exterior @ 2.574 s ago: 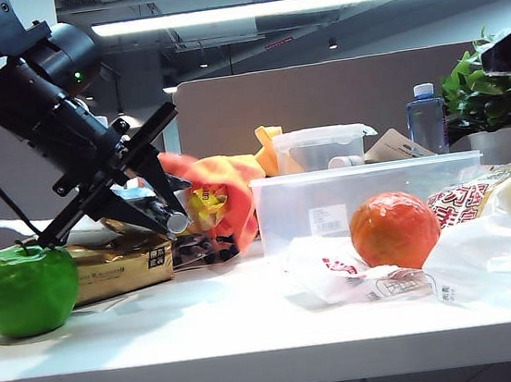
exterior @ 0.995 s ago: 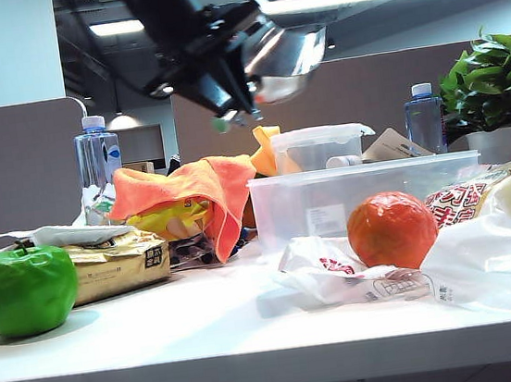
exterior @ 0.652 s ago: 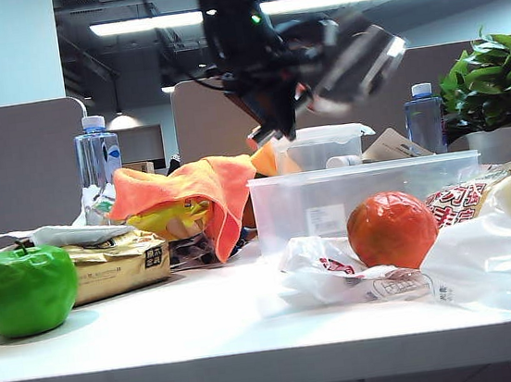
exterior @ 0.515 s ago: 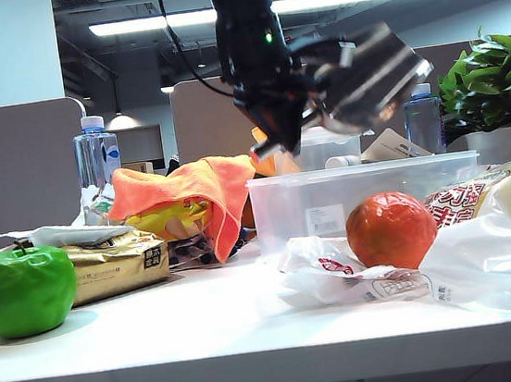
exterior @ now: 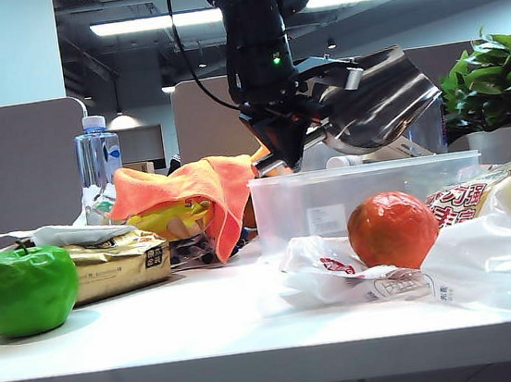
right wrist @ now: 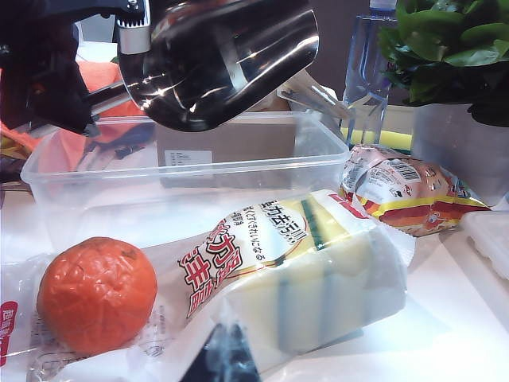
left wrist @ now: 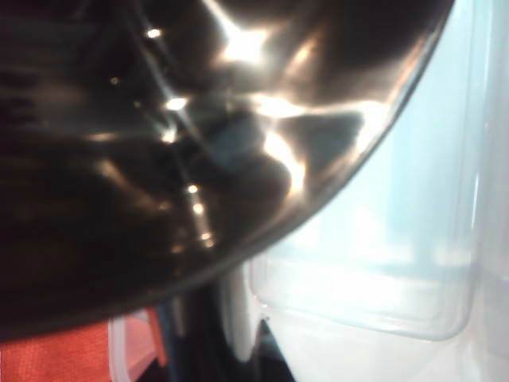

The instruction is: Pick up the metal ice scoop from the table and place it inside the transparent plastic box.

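Scoop (exterior: 380,101) held by left pincer (exterior: 309,133), gripped at its handle, upper centre, tilted above box (exterior: 368,198) for release. Right pincer barely seen; shut, empty.

Your left arm reaches down from the top middle, wrist bent, its left gripper (exterior: 316,114) pointing mostly down and clamped on the metal ice scoop (exterior: 384,101). Your right gripper shows only in its own wrist view.
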You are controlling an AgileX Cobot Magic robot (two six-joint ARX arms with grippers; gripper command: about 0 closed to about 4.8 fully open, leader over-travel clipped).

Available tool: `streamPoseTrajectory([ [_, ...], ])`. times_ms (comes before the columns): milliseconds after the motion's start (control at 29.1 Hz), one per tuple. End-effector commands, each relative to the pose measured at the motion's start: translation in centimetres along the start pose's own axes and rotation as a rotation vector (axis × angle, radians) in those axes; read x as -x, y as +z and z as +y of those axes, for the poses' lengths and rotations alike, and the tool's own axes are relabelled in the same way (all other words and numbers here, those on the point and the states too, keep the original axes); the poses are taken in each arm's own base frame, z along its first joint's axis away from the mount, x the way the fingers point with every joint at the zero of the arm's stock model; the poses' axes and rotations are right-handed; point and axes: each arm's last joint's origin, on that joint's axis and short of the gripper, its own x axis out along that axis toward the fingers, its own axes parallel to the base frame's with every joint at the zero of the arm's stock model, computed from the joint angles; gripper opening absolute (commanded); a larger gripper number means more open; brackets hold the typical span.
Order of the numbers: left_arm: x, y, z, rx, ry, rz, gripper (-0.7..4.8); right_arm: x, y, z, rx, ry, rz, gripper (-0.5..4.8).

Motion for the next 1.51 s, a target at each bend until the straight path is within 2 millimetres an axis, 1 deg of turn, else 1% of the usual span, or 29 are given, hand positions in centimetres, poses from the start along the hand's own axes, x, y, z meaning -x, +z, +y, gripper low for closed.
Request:
streamPoseTrajectory([
  [34,0.6,0.6,0.3,0.004,0.026,-0.051,1.66,0.0,0.2,0.0,-0.003,0.0,-0.018,-0.01],
  [103,0.6,0.6,0.4,0.006,0.03,-0.058,1.9,0.0,0.2,0.0,-0.003,0.001,-0.018,-0.01],
  [137,0.6,0.7,0.4,0.007,0.032,-0.062,1.93,0.0,0.2,0.0,-0.003,0.001,-0.018,-0.01],
  [343,0.6,0.7,0.4,0.008,0.041,-0.059,1.92,0.0,0.2,0.0,-0.003,0.003,-0.018,-0.01],
  [378,0.7,0.6,0.5,0.008,0.05,-0.054,1.85,0.0,0.2,0.0,-0.003,0.003,-0.018,-0.01],
  [412,0.8,0.6,0.5,0.009,0.061,-0.048,1.63,0.0,0.2,0.0,-0.003,0.004,-0.018,-0.01],
  [481,1.2,0.6,0.6,0.022,0.066,-0.031,0.35,0.0,0.2,0.1,-0.003,0.006,-0.018,-0.01],
  [515,1.5,0.6,0.7,0.028,0.061,-0.023,-0.15,0.0,0.2,0.1,-0.003,0.008,-0.018,-0.01],
  [549,1.9,0.6,0.8,0.039,0.057,-0.015,-0.06,0.0,0.2,0.1,-0.003,0.01,-0.018,-0.01],
  [618,2.5,0.5,0.9,0.057,0.05,0.0,-0.06,0.0,0.2,0.2,-0.003,0.017,-0.018,-0.01],
  [755,4.9,0.2,1.4,0.153,0.046,-0.002,-0.06,0.1,0.2,0.5,-0.003,0.052,-0.018,-0.01],
  [824,6.7,0.3,1.8,0.213,0.036,-0.054,-0.06,0.1,0.2,0.7,-0.003,0.073,-0.017,-0.01],
  [927,10.2,0.7,2.4,0.281,0.029,-0.168,-0.06,0.1,0.2,1.0,-0.002,0.104,-0.016,-0.01],
  [995,12.8,1.0,2.3,0.286,0.042,-0.239,-0.06,0.2,0.2,1.2,-0.002,0.119,-0.016,-0.01],
  [1167,19.4,0.8,1.9,0.284,0.064,-0.381,-0.06,0.2,0.2,1.2,-0.002,0.125,-0.016,-0.01],
  [1339,26.4,0.2,0.4,0.301,0.028,-0.574,-0.06,0.2,0.2,1.1,-0.002,0.116,-0.016,-0.01],
  [1373,28.1,0.0,-0.2,0.289,0.023,-0.622,-0.05,0.1,0.2,1.0,-0.002,0.107,-0.016,-0.01],
  [1510,33.5,-1.2,-2.6,0.22,0.053,-0.729,-0.06,0.0,0.2,0.1,-0.003,0.02,-0.018,-0.01],
])
